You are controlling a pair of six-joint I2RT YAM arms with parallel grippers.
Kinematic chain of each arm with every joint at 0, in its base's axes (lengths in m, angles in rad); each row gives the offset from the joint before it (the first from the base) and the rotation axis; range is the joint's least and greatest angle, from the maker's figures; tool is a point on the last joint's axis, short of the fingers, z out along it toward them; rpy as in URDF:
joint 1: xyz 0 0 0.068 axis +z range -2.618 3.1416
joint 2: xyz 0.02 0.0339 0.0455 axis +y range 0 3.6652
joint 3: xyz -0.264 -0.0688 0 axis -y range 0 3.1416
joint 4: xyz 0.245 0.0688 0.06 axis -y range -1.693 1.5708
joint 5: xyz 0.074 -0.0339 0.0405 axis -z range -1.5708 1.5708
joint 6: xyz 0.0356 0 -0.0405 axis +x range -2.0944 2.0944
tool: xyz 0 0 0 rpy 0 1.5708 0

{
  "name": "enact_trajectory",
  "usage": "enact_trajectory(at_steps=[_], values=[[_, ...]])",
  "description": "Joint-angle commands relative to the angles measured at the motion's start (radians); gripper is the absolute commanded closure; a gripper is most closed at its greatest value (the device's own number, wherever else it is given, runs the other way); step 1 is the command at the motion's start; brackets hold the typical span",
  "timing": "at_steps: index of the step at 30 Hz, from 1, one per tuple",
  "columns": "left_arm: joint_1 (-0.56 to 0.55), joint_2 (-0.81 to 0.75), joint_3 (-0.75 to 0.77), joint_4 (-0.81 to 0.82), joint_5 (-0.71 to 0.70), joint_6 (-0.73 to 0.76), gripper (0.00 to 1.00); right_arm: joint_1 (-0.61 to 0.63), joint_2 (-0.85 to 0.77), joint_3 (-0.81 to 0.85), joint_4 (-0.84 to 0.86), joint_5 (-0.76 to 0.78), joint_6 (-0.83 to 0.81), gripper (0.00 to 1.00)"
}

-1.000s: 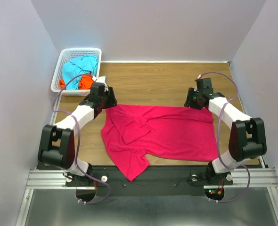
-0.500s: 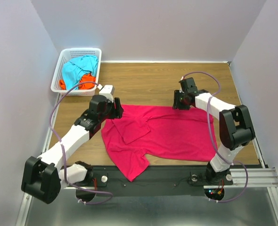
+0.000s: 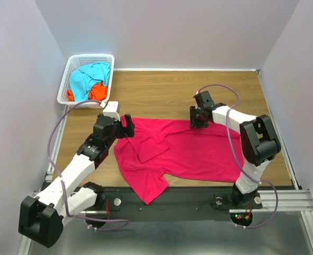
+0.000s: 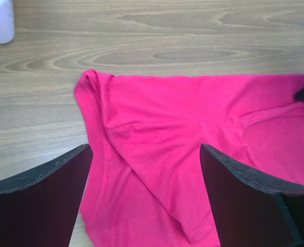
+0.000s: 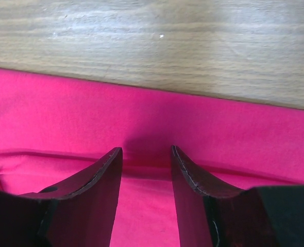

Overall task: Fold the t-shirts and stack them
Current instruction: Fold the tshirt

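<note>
The crimson-pink t-shirt (image 3: pixel 183 151) lies spread on the wooden table, partly folded, one sleeve hanging over the near edge. My left gripper (image 3: pixel 129 126) is open over its far left corner; the wrist view shows that corner (image 4: pixel 157 134) beyond the wide-apart fingers. My right gripper (image 3: pixel 196 121) is part open just above the shirt's far edge (image 5: pixel 152 123), with nothing between the fingers. The turquoise-blue t-shirt (image 3: pixel 88 75) and the orange t-shirt (image 3: pixel 95 92) lie crumpled in the basket.
The white lattice basket (image 3: pixel 71 68) stands at the far left corner of the table (image 3: pixel 162 90). Grey walls close in the left, back and right. A black rail (image 3: pixel 199 197) runs along the near edge.
Both arms have moved: the left gripper moved up and slightly nearer, the right gripper moved left from the far right corner. The shirt has not moved.
</note>
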Motion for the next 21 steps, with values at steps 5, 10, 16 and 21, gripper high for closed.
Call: enact_trajectory(at_steps=[5, 10, 16, 21], values=[[0.001, -0.025, -0.003, 0.064, -0.066, 0.017, 0.02, 0.018, -0.091, -0.045, -0.033, 0.009, 0.002, 0.52], [0.001, -0.02, -0.001, 0.069, -0.071, 0.019, 0.02, 0.022, -0.15, -0.09, -0.059, 0.0, 0.018, 0.52], [0.001, -0.015, -0.001, 0.078, -0.055, 0.02, 0.01, 0.024, -0.178, -0.163, -0.066, -0.016, 0.035, 0.52], [0.001, -0.014, -0.003, 0.079, -0.048, 0.022, 0.01, 0.03, -0.206, -0.211, -0.064, -0.022, 0.066, 0.52]])
